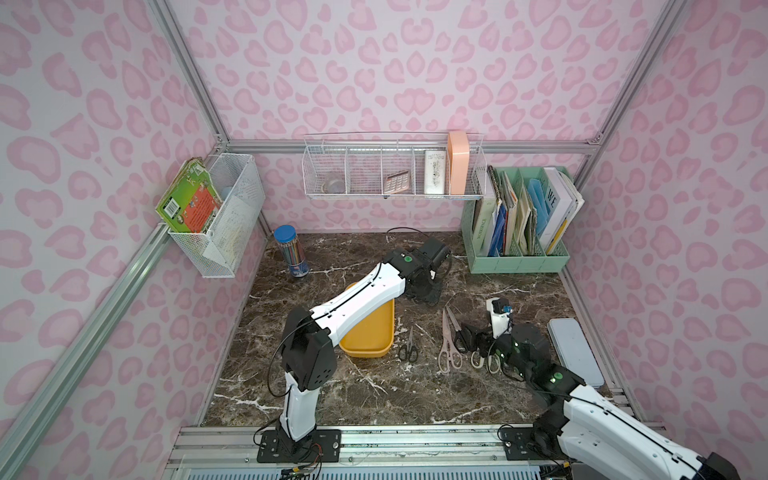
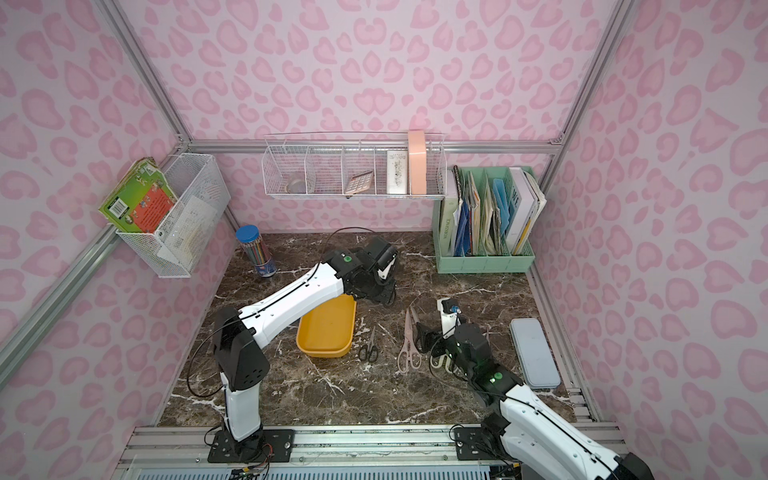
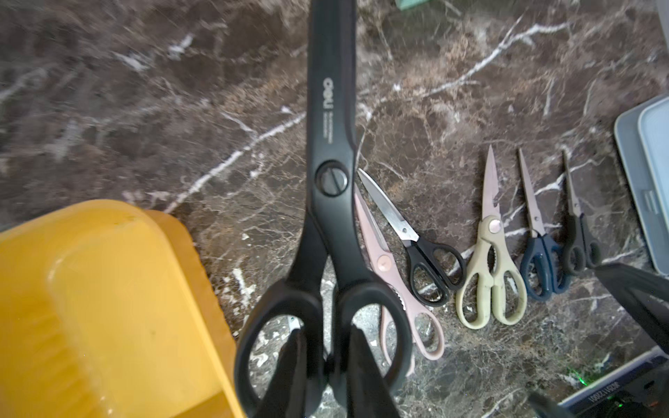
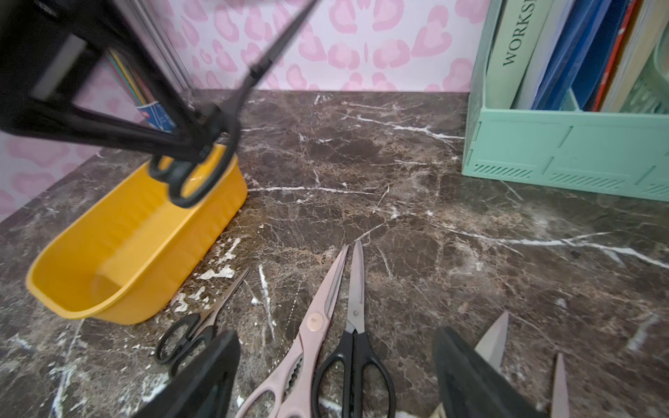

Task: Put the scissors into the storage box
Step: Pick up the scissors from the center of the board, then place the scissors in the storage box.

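Bright, even light, soft shadows; top views bow at edges (wide lens); wrist views blurred up close.

7 scissors [image 3: 327, 202], 1 yellow box [image 3: 108, 289], 2 claws [image 4: 325, 376].

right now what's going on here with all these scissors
The left tool is shut on the large black scissors, holding them in the air by the handles near the yellow storage box, which looks empty. The right tool hangs open above the row of scissors on the marble table: a pink pair, a black pair, a small black pair, a dark grey pair, plus cream shears and a dark blue pair.
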`<state>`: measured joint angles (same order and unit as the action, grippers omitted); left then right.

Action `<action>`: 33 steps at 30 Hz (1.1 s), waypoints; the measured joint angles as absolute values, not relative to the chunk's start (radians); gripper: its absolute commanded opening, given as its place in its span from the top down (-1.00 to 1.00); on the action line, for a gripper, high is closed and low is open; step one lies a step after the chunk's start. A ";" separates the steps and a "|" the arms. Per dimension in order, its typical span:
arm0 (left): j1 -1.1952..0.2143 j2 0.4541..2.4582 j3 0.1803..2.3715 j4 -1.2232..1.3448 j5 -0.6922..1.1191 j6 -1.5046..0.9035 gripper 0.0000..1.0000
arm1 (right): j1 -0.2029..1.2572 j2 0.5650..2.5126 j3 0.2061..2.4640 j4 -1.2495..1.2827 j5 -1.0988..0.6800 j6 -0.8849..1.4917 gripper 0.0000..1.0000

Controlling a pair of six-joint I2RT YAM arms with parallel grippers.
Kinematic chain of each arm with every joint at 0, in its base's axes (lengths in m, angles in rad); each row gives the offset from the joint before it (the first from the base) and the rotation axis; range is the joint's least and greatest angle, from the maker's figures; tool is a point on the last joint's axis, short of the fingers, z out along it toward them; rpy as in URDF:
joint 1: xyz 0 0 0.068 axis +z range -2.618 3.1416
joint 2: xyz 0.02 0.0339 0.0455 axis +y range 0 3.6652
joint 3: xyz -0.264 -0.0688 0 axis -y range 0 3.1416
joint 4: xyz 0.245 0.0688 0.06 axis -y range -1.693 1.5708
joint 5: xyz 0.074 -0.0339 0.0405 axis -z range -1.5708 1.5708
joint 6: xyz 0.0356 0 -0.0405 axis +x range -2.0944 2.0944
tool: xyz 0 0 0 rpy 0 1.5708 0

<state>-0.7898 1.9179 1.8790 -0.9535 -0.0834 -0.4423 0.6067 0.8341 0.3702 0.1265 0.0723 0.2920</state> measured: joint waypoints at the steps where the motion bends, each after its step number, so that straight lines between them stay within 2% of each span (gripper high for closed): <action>1: -0.783 1.891 1.861 -0.958 -0.100 -0.442 1.00 | 0.598 0.880 0.410 0.103 0.056 0.283 -0.73; 7: -0.677 1.713 1.608 -0.972 -0.126 -0.466 1.00 | 0.595 1.085 0.582 0.040 -0.022 0.245 -0.68; 14: -0.548 1.581 1.296 -0.965 -0.091 -0.500 1.00 | 0.628 1.204 0.638 0.028 -0.065 0.224 -0.65; 29: -0.509 1.763 1.259 -0.851 -0.045 -0.503 0.98 | 0.700 1.314 0.645 0.028 -0.070 0.222 -0.67; 33: -0.509 1.779 1.265 -0.847 -0.047 -0.504 0.47 | 0.701 1.312 0.645 0.029 -0.059 0.224 -0.68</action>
